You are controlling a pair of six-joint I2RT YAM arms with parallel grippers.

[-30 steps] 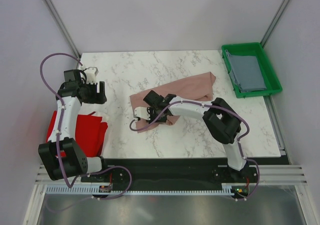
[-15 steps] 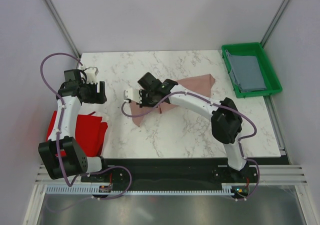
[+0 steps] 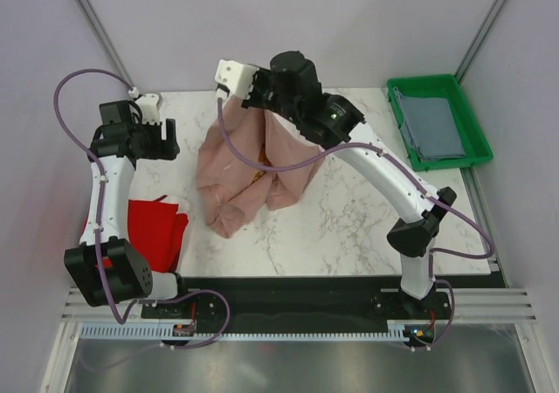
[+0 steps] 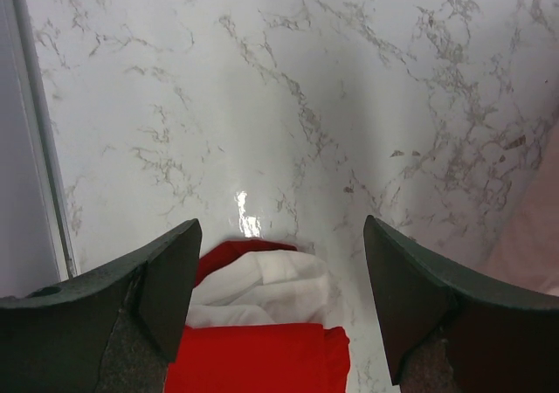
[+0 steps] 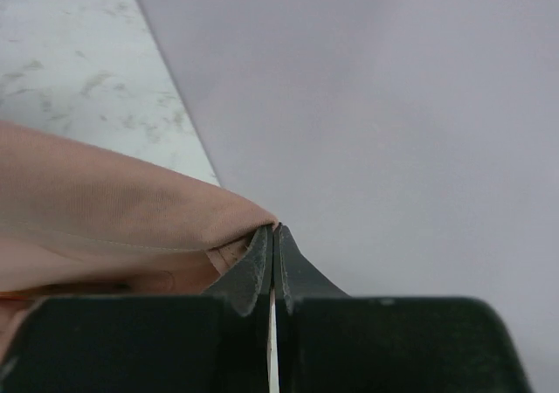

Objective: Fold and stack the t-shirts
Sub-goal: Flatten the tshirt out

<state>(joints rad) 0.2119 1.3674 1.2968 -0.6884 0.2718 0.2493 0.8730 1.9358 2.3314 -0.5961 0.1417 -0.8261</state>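
Pink t-shirt [image 3: 249, 175] pinched at one edge in right claw [image 5: 273, 231], jaws fully closed on cloth. Held high over surface [image 3: 349, 218]. Hangs in long bunched folds, lower end crumpled on marble. Small orange graphic [image 3: 260, 155] shows between folds. Left claw [image 4: 279, 236] wide open, empty, above red t-shirt [image 4: 262, 358].

Marble table [image 3: 349, 227], red t-shirt [image 3: 153, 231] at left edge, pink t-shirt [image 3: 236, 179] trailing mid-table, green tray [image 3: 423, 79] far right

No legible text, brand or number, pink t-shirt [image 3: 231, 170] graphic too small to read
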